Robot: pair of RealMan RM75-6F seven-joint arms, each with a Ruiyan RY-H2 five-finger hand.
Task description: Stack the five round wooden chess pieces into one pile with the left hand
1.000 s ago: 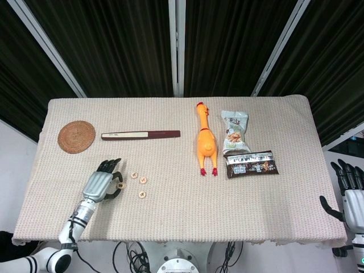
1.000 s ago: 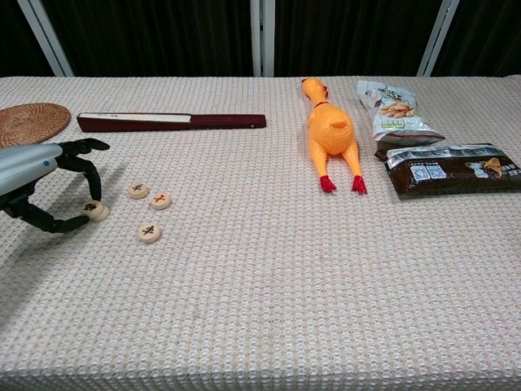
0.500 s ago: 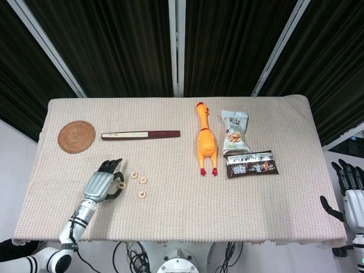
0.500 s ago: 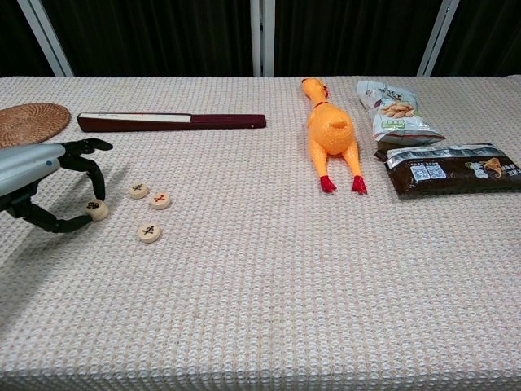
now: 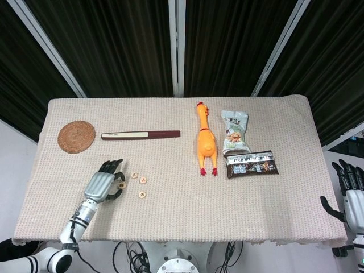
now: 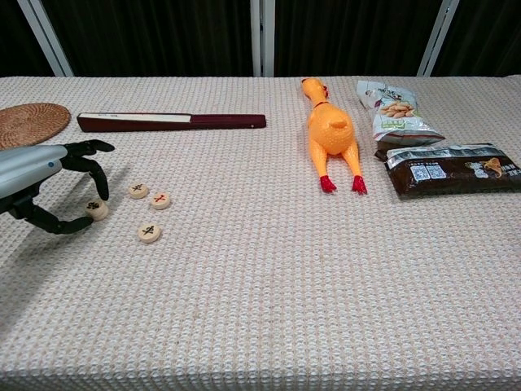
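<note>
My left hand (image 5: 103, 183) (image 6: 37, 173) hovers low over the table's front left. It pinches one round wooden chess piece (image 6: 98, 209) (image 5: 121, 185) between thumb and a finger; whether another piece lies under it I cannot tell. Three more pieces lie flat just right of the hand: one (image 6: 138, 191), a red-marked one (image 6: 160, 199) close to it, and one nearer the front (image 6: 149, 233). My right hand (image 5: 350, 190) hangs beyond the table's right edge, fingers spread and holding nothing; only the head view shows it.
A woven coaster (image 5: 76, 136) and a long dark-red folded fan (image 5: 140, 135) lie behind the pieces. A yellow rubber chicken (image 5: 206, 142), a snack bag (image 5: 235, 132) and a dark snack packet (image 5: 252, 164) occupy the right half.
The left hand has stayed nearly in place with the pinched piece. The three loose pieces and the right hand have not moved.
</note>
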